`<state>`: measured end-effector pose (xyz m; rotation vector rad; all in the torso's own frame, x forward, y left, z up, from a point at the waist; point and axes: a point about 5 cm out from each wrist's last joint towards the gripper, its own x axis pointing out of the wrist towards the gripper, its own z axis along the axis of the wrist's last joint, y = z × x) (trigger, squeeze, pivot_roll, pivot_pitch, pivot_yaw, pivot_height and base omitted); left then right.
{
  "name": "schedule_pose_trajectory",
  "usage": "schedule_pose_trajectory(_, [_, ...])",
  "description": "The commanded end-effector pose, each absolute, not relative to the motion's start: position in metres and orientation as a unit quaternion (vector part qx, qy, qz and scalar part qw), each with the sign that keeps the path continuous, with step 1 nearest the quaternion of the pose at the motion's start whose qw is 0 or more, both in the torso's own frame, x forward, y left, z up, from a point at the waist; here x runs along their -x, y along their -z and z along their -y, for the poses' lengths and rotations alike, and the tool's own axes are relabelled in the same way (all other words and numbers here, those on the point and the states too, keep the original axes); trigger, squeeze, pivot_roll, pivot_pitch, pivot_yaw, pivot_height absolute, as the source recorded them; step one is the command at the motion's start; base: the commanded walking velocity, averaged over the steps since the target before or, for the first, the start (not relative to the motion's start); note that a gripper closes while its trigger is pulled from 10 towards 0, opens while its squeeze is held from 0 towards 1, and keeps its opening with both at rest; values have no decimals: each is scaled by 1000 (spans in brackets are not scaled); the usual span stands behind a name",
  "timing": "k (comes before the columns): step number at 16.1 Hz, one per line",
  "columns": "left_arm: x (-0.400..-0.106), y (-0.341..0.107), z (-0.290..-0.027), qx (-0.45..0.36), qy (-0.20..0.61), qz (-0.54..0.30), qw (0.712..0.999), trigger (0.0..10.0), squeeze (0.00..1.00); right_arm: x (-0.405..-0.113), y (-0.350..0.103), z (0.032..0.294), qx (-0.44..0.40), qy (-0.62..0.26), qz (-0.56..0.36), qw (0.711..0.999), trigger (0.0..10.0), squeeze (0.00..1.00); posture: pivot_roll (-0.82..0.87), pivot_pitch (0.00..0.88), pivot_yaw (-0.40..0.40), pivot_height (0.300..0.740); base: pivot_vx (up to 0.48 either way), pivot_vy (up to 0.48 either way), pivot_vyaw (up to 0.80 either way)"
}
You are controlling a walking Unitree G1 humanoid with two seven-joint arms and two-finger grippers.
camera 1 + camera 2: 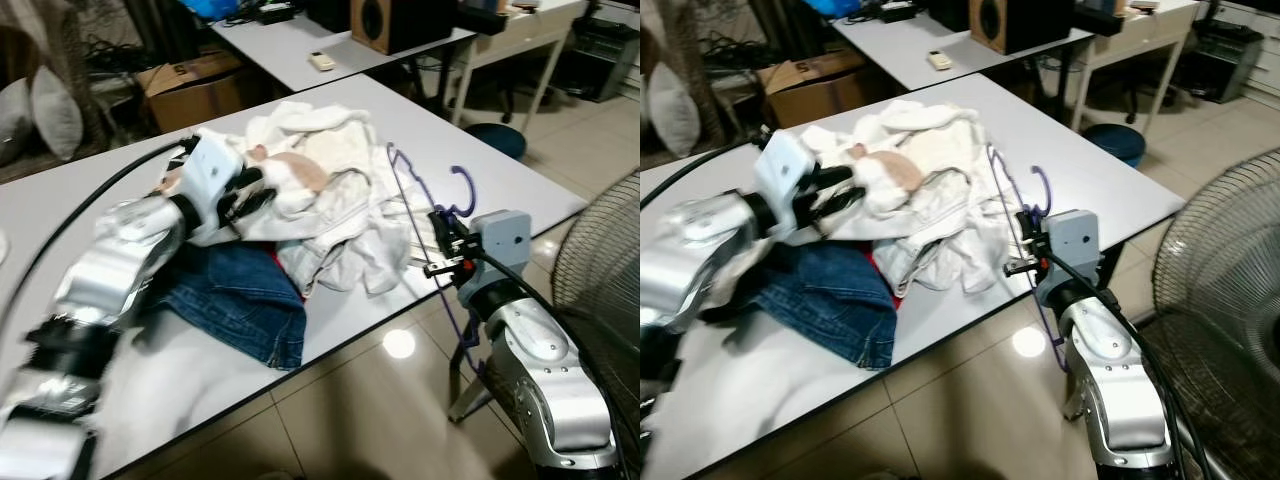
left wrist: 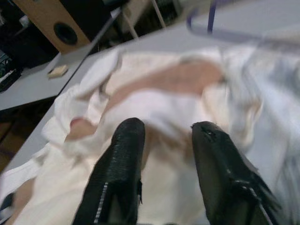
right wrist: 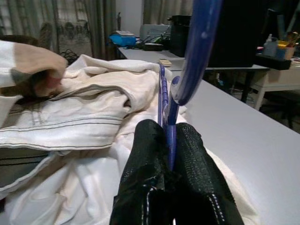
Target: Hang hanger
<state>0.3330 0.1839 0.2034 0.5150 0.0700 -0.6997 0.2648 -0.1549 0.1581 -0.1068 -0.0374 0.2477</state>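
- Now — my right gripper [image 3: 168,140] is clamped on the purple hanger [image 1: 425,185], right of centre in the head view, at the table [image 1: 520,185] edge.
- Left gripper [image 2: 164,136], fingers apart, moves over the white clothes [image 1: 340,200] — centre-left.
- Jeans [image 1: 240,300] lie below the pile.

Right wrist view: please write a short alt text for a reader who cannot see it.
Two black fingers of the right gripper are shut on a blue hanger, whose hook curves upward. Behind it, a pile of white clothes lies on a grey table.
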Motion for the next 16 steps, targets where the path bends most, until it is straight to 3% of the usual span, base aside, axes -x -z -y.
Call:
schedule_pose_trajectory(1, [-329,-203,-185,-274,352,-40,894,10000,180,-266,-162,152,49,-131,31,990,10000,0,-138,0,123,740,0,0,0])
schedule_pose_trajectory(2, [-324,-199,-187,-289,365,-52,883,10000,0,-265,-162,152,49,-130,31,990,10000,0,-141,0,126,740,0,0,0])
schedule_pose_trajectory(9, [-289,-193,-200,-342,409,-82,842,10000,0,-262,-161,154,50,-130,29,990,10000,0,-143,0,129,740,0,0,0])
schedule_pose_trajectory(16, [-277,-170,-197,-354,392,-112,842,10000,0,-263,-162,153,50,-132,29,990,10000,0,-141,0,126,740,0,0,0])
